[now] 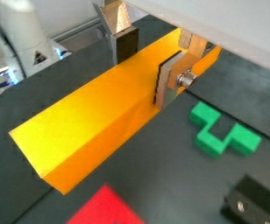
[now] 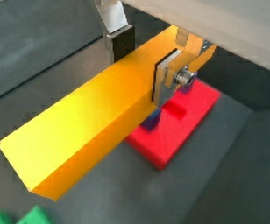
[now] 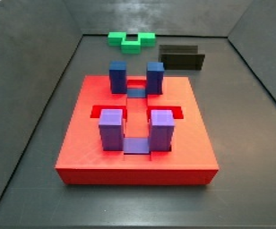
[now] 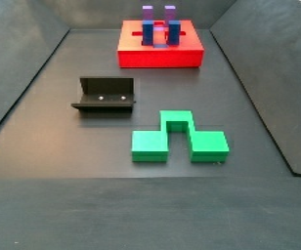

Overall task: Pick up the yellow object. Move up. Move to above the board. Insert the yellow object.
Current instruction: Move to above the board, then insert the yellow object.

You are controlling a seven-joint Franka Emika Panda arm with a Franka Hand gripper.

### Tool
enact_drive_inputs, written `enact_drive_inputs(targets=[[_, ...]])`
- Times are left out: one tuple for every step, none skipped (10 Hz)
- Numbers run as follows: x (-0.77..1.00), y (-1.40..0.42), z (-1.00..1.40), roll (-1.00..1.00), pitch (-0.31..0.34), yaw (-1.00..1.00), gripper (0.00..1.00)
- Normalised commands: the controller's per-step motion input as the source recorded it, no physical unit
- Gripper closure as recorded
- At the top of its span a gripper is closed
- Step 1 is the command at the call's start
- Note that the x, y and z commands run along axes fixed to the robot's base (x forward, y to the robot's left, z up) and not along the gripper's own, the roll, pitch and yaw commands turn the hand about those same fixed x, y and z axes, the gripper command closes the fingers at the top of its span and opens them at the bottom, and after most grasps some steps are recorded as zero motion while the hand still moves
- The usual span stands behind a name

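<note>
The yellow object (image 1: 96,118) is a long yellow-orange bar. My gripper (image 1: 145,61) is shut on it near its middle, with a padded finger on each long side, as both wrist views show (image 2: 144,63). The bar (image 2: 85,131) hangs in the air over the floor, and a corner of the red board (image 2: 179,122) lies under one end. Neither the gripper nor the bar appears in either side view. The board (image 3: 81,143) carries upright blue blocks (image 3: 119,76) and purple blocks (image 3: 110,128) around recesses. It stands at the far end in a side view (image 4: 160,59).
A green notched block (image 4: 177,140) lies on the dark floor, and it also shows in other views (image 1: 223,131) (image 3: 132,38). The black fixture (image 4: 105,96) stands between it and the board, seen too in a side view (image 3: 183,59). Grey walls enclose the floor.
</note>
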Motion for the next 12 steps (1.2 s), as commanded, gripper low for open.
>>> enact_drive_inputs(targets=[[0.78,-1.4,0.18,0.03,0.119,0.01,1.0],[0.81,-1.4,0.19,0.01,0.134,0.01,1.0],[0.86,-1.4,0.21,0.03,0.153,0.01,1.0],[0.39,-0.59,0.09,0.07,0.164,0.01,1.0],[0.2,-0.22,0.05,0.07,0.153,0.01,1.0],[0.0,0.0,-0.18,0.0,0.021,0.0,1.0],[-0.02,0.0,-0.19,0.0,0.009,0.0,1.0],[-0.01,0.0,-0.2,0.0,0.013,0.0,1.0],[0.0,-0.03,-0.26,0.0,0.009,0.0,1.0],[0.15,-0.29,-0.54,0.04,-0.123,0.09,1.0],[0.23,-0.41,-0.52,0.11,-0.173,0.07,1.0],[0.35,-0.42,-0.61,0.11,-0.179,0.08,1.0]])
